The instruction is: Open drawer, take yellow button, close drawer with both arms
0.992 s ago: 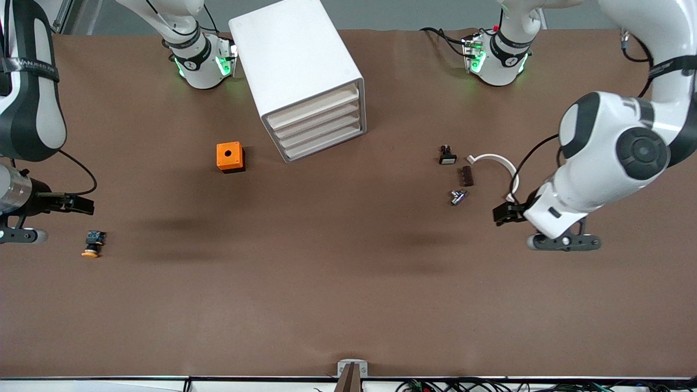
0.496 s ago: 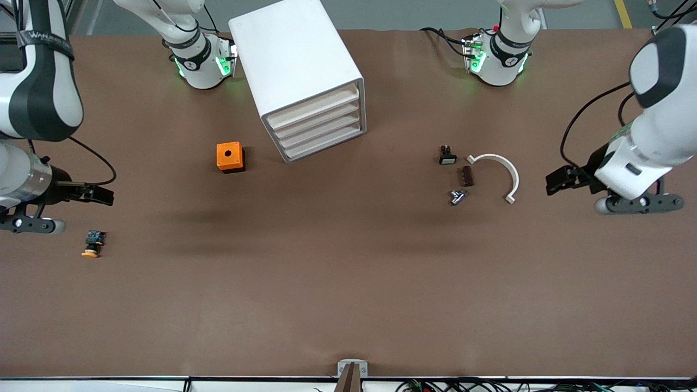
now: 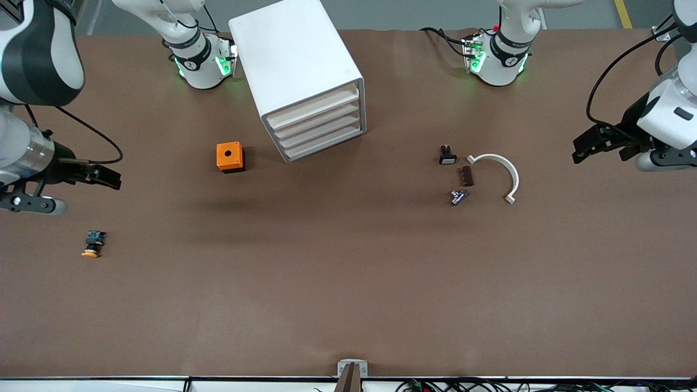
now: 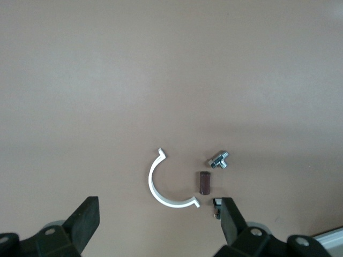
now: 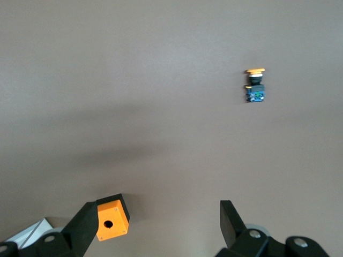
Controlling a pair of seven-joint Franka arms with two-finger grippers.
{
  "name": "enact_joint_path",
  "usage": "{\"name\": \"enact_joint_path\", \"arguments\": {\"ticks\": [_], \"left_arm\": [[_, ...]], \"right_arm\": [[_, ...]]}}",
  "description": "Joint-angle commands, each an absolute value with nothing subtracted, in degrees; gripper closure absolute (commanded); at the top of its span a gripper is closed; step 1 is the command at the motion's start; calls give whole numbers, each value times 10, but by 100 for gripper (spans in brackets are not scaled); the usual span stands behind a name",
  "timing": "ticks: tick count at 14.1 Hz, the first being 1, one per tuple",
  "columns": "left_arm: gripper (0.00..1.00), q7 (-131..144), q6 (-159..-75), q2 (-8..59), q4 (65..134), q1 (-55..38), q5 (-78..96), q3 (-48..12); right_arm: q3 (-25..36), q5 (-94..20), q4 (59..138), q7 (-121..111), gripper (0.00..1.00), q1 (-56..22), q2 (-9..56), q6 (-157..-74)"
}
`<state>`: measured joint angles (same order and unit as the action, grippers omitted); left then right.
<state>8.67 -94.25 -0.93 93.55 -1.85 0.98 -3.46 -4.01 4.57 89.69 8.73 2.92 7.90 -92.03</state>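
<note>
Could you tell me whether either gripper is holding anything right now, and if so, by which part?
Nothing is held. The left gripper and right gripper are both open and empty above the table; the button lies untouched on it.

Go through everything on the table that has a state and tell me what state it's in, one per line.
drawer cabinet: all four drawers shut
button: lying on its side on the table, not held
orange box: upright, hole facing up
white curved clip: lying flat
left gripper: open, empty, up over the table
right gripper: open, empty, up over the table
</note>
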Motion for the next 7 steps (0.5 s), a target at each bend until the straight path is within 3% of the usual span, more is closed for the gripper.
{"name": "enact_joint_path", "arguments": {"ticks": [1, 7], "left_arm": [[0, 98, -918, -26, 933, -22, 14, -28], [0, 77, -889, -35, 911, -29, 11, -21]], "right_arm": [[-37, 34, 860, 65, 0, 39, 76, -887], [-37, 12, 821, 32, 0, 56, 76, -860]]}}
